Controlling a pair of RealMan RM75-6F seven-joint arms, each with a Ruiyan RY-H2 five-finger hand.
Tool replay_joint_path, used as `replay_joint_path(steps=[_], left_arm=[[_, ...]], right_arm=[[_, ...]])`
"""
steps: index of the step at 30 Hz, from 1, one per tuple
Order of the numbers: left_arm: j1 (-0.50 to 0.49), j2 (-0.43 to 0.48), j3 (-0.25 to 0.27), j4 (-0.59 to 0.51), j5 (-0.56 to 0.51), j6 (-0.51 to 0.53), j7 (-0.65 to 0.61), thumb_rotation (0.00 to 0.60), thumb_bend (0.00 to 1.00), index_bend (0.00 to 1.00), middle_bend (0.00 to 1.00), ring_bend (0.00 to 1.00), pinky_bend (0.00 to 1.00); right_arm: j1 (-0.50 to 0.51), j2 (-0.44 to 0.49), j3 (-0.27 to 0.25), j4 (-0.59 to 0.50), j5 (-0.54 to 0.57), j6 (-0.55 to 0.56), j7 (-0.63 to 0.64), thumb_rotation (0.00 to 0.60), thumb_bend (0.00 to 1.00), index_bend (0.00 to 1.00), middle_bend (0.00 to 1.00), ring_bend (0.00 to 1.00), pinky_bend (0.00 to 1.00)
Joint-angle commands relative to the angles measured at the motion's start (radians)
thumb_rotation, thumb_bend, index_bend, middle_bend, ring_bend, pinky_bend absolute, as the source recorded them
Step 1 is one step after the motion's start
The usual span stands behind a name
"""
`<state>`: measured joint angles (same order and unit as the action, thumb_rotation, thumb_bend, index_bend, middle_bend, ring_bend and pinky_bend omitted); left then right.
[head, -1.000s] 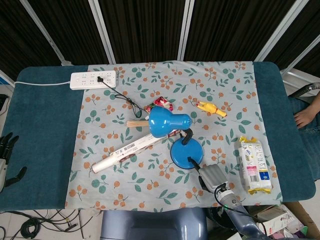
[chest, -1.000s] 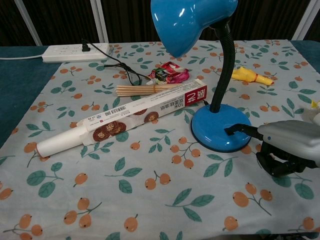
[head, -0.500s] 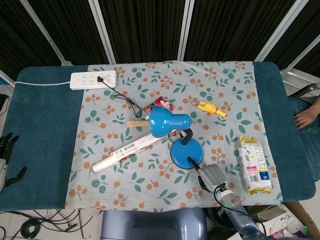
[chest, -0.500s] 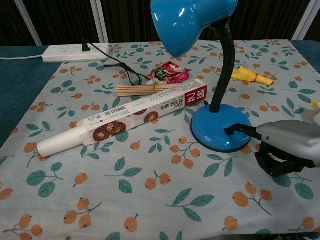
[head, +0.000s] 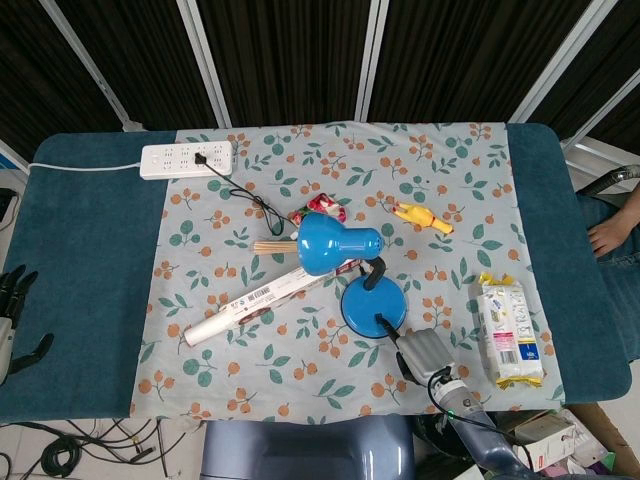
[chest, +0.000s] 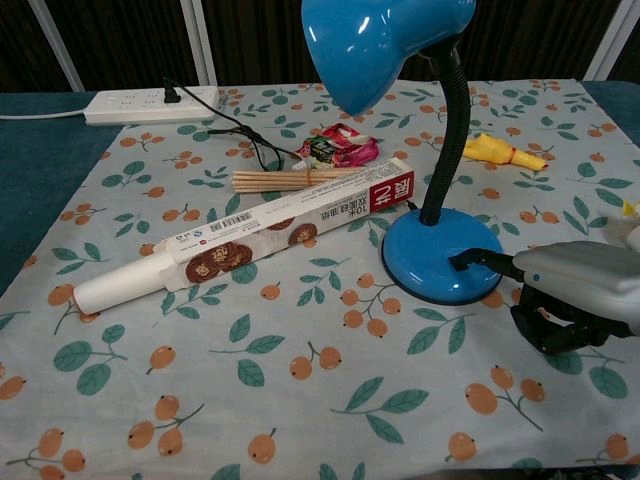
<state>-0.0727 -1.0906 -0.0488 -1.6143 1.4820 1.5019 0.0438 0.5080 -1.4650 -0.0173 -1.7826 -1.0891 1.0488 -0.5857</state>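
A blue desk lamp stands mid-cloth, its round base (head: 372, 305) (chest: 440, 255) below the bent black neck and blue shade (head: 325, 243) (chest: 380, 40). My right hand (head: 425, 352) (chest: 575, 295) lies on the cloth just right of the base. One dark fingertip (chest: 462, 262) reaches out over the base's top, near the middle, while the other fingers are curled under the palm and hold nothing. My left hand (head: 10, 305) rests far off at the table's left edge with its fingers apart and nothing in it; only the head view shows it.
A long cardboard box (head: 258, 300) (chest: 250, 245) lies left of the lamp, beside a bundle of sticks (chest: 285, 180) and a red packet (chest: 338, 147). A power strip (head: 188, 158) with the lamp's cord sits back left. A yellow toy (head: 420, 216) and tissue pack (head: 508, 330) lie right.
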Motion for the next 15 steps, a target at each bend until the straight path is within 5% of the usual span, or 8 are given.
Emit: replay_joint_path(steps=[1, 15], left_arm=[[0.000, 0.000, 0.000, 0.000, 0.000, 0.000, 0.000, 0.600, 0.28, 0.02, 0.00, 0.01, 0.00], [0.000, 0.000, 0.000, -0.001, 0.000, 0.000, 0.002, 0.600, 0.28, 0.02, 0.00, 0.01, 0.00]], right_arm=[[-0.001, 0.000, -0.002, -0.001, 0.002, 0.000, 0.001, 0.600, 0.71, 0.09, 0.85, 0.91, 0.89], [-0.003, -0.007, -0.021, 0.002, 0.001, -0.003, -0.001, 0.600, 0.71, 0.10, 0.85, 0.91, 0.89]])
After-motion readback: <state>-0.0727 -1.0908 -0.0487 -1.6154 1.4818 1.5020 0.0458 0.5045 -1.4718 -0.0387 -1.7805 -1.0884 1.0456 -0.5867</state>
